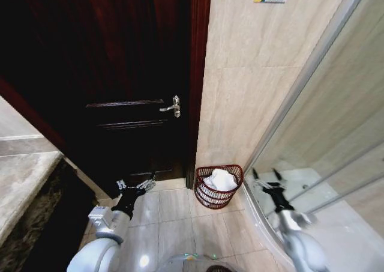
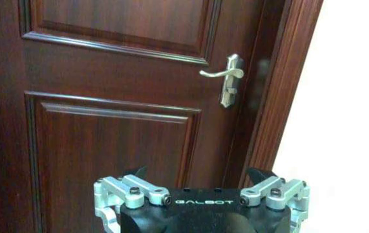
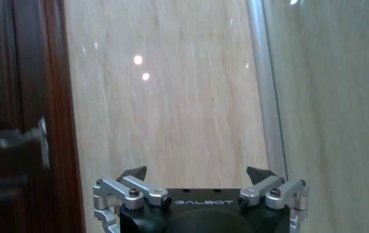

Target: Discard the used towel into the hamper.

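Standing low on either side of the floor tiles (image 1: 180,224), both arms are held forward with empty claws. Left gripper (image 1: 137,185) sits near the dark wooden door (image 1: 120,74), fingers spread, nothing between them; its wrist view looks straight at the door handle (image 2: 226,77). Right gripper (image 1: 267,179) is by the glass shower screen (image 1: 336,134), fingers likewise spread and empty, facing the beige tiled wall (image 3: 171,97).

Between the two, a little farther on: hamper (image 1: 210,198), on the floor in the corner where door frame meets wall. White towel (image 1: 219,179) lies bunched inside it, top just above the rim.

Hamper lies ahead and inward of both claws; the right is clearly nearer, and neither touches it. Judgement: towel already in, drop looks done.
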`<state>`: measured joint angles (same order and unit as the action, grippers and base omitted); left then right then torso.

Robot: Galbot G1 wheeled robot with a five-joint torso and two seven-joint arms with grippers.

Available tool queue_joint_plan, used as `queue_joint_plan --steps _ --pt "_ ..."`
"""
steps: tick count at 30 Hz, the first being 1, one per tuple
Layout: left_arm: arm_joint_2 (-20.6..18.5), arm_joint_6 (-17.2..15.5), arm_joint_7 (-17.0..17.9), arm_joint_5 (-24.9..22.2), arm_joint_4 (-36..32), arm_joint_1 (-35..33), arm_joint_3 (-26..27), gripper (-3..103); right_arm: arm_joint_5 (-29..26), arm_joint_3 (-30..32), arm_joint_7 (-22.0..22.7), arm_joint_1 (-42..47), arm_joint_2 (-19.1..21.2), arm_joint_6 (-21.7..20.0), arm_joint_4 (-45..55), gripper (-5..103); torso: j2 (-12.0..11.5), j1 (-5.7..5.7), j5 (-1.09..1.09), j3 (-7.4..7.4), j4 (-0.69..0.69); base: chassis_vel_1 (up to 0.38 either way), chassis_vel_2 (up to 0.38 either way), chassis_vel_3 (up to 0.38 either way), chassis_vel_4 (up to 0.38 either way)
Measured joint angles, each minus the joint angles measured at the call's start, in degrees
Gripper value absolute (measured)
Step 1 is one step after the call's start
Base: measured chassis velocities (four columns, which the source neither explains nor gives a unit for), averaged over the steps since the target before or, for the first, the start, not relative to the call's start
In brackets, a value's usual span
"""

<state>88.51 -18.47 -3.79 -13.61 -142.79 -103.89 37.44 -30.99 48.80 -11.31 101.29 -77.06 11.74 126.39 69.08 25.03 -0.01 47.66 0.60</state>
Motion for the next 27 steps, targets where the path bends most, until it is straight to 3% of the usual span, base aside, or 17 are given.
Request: queue_joint_plan --steps 6,10,16,27 --pt "0.00 0.00 0.00 0.00 0.00 0.00 0.00 100 1.32 0.73 2.12 5.07 -3.83 2.10 9.34 100 0.00 0.00 -0.01 0.00 0.00 0.000 0.000 0.000 0.000" --pt "0.00 0.00 0.00 0.00 0.00 0.00 0.00 100 7.65 -0.80 3.53 6.12 -7.61 5.97 12.67 100 0.00 0.00 0.01 0.00 0.00 0.000 0.000 0.000 0.000" --pt "0.00 0.00 0.00 0.00 0.00 0.00 0.00 100 9.35 -0.61 3.99 7.23 -8.47 7.45 13.77 100 0.00 0.01 0.01 0.01 0.00 0.000 0.000 0.000 0.000" --pt "0.00 0.00 0.00 0.00 0.00 0.00 0.00 100 7.26 0.89 5.73 5.95 -7.50 10.57 12.82 100 -0.01 0.01 0.01 0.01 0.00 0.000 0.000 0.000 0.000"
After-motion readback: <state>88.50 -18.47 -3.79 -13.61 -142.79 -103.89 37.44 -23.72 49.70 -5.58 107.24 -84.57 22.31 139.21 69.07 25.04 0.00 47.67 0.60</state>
